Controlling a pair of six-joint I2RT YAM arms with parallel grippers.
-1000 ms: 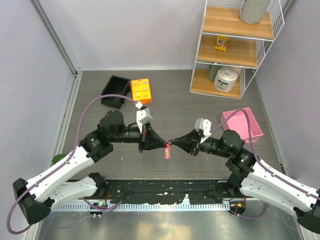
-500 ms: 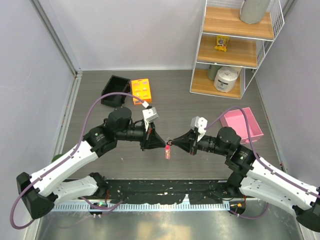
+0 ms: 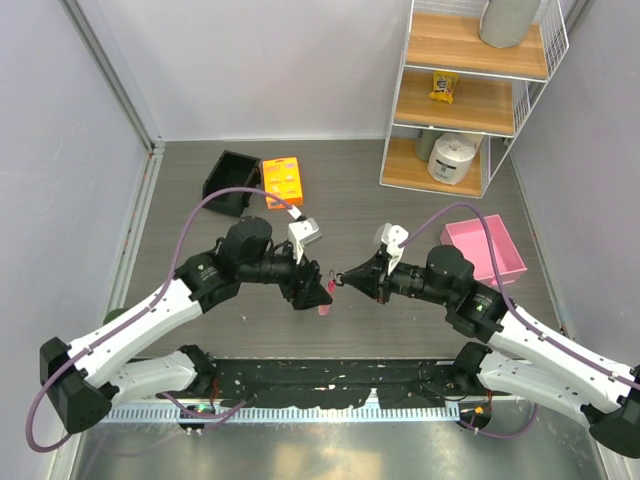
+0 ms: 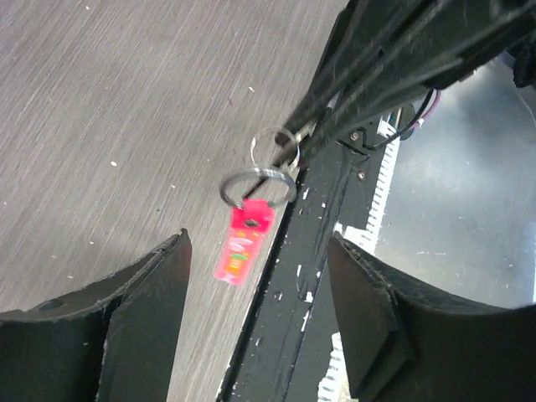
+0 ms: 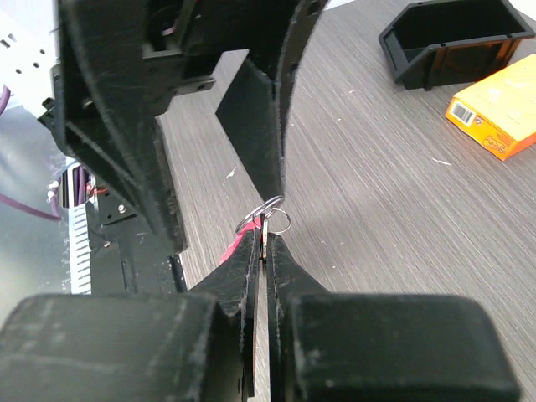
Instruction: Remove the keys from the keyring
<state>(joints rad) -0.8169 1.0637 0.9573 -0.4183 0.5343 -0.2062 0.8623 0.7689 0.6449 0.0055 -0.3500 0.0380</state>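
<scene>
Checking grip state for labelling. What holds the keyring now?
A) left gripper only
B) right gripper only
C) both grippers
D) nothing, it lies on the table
B: the right gripper is shut on the metal ring of the keyring, while the left gripper stands open, its fingers apart on either side of the hanging tag.
</scene>
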